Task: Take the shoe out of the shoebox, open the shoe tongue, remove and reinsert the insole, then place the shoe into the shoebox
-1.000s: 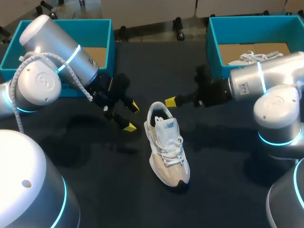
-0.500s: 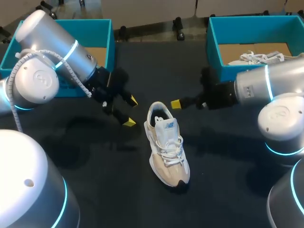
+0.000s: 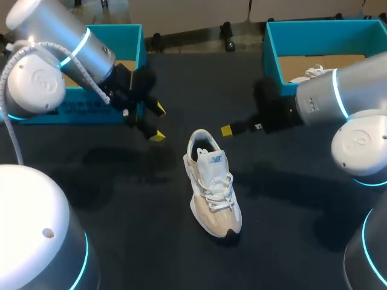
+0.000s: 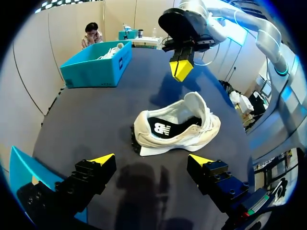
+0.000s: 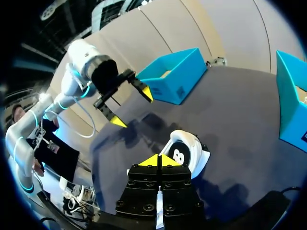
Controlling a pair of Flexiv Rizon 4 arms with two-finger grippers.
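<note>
At the middle of the counter (image 3: 121, 199) the shoe (image 3: 213, 184) stood on its sole, outside either teal shoebox (image 3: 136, 42), insole (image 4: 165, 128) seemingly seated (whether already reinserted was unclear). Left jaws gaped wide, empty; right jaws were pressed together, holding nothing. Boxing the shoe evidently remained.

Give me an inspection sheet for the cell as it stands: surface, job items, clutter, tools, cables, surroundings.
Surface: dark table.
Job's things: shoe upright on its sole mid-table, dark insole inside; left shoebox and right shoebox at the far corners, second shoe in the right one.
Clutter: nothing seen.
Tools: left tool open, empty, beside the heel; right tool shut, empty, beyond the heel, not touching.
Cables: white coiled cable looped along the left arm.
Surroundings: nothing seen reaching over the table.
</note>
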